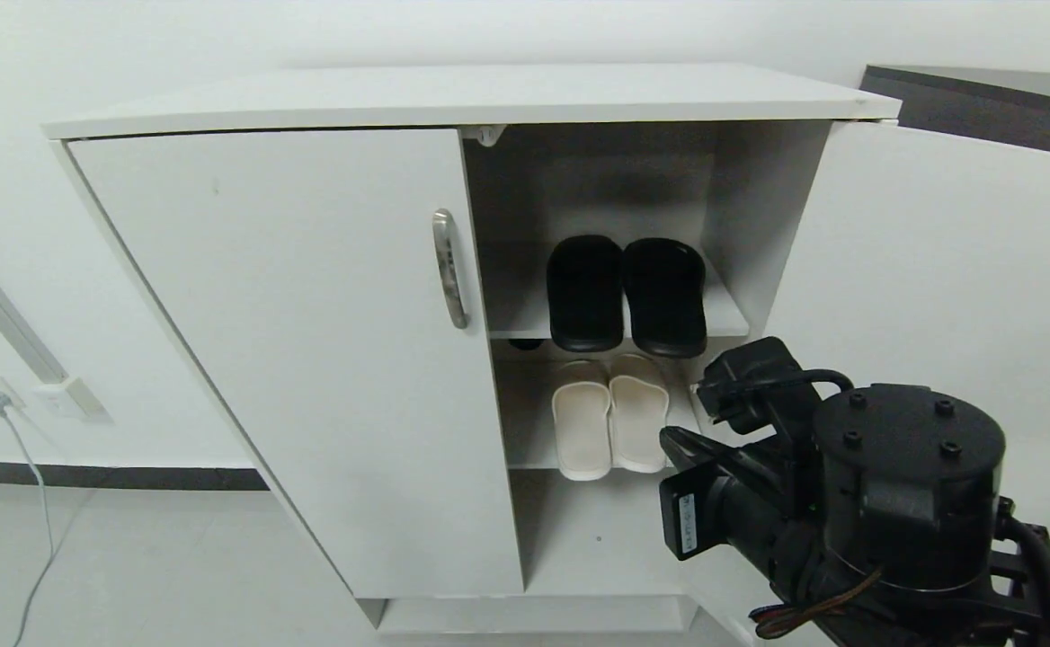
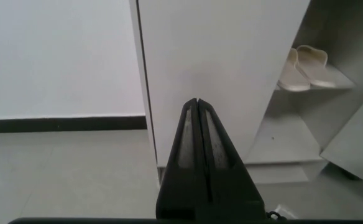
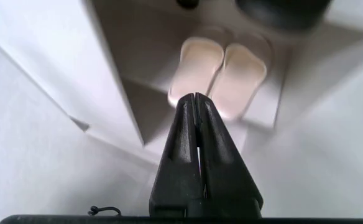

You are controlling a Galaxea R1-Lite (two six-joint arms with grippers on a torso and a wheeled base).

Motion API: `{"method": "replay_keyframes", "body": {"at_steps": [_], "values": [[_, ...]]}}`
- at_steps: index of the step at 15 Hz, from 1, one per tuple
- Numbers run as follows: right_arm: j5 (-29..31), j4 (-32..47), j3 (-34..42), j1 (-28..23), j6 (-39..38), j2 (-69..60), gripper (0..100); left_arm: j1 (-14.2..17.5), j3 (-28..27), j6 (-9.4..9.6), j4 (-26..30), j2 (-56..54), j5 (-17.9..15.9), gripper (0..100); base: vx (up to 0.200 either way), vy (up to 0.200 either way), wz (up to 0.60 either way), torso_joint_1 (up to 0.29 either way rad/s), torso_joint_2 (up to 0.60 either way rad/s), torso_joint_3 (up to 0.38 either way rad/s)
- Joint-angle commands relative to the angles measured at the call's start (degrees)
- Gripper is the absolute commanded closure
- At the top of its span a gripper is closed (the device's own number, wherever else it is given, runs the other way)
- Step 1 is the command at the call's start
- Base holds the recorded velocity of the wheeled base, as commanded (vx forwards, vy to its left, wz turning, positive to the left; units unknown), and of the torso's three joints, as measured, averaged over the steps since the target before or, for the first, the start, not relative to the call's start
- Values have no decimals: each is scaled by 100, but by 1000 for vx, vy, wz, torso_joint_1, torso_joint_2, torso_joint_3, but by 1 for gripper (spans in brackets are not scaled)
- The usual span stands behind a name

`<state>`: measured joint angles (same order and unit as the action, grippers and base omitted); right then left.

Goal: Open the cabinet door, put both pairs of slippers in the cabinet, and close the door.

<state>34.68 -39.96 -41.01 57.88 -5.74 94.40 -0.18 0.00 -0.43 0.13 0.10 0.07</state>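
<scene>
Inside the cabinet (image 1: 453, 94), black slippers (image 1: 626, 295) sit one shelf above the white slippers (image 1: 610, 415); its right door (image 1: 929, 270) stands open. The left claw (image 2: 197, 102) and right claw (image 3: 196, 99) are clenched, empty, facing it.

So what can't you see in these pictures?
- Head view: the closed left door hides that half of the cabinet.
- Head view: a small dark thing just below the shelf of the black slippers is too small to name.
- Right wrist view: the top edge cuts off the black slippers; the shut fingers cover part of the white slippers.
</scene>
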Motion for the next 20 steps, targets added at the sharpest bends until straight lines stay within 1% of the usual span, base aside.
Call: {"method": "replay_keyframes", "body": {"at_steps": [1, 12, 15, 20], "values": [[3, -3, 40, 4, 12, 25, 100, 1, 0, -1, -5, -1, 1, 100, -200, 0, 0, -2, 7, 7], [-111, -144, 190, -172, 91, 184, 100, 1, 0, -1, -5, -1, 10, 100, -200, 0, 0, 3, 1, 3], [-120, -179, 190, -304, 82, 272, 100, 1, 0, -10, -5, -1, 10, 100, 0, 0, 0, 0, 0, 0], [-120, -188, 199, -313, 91, 333, 100, 1, 0, -10, -5, -1, 10, 100, 0, 0, 0, 0, 0, 0]]}}
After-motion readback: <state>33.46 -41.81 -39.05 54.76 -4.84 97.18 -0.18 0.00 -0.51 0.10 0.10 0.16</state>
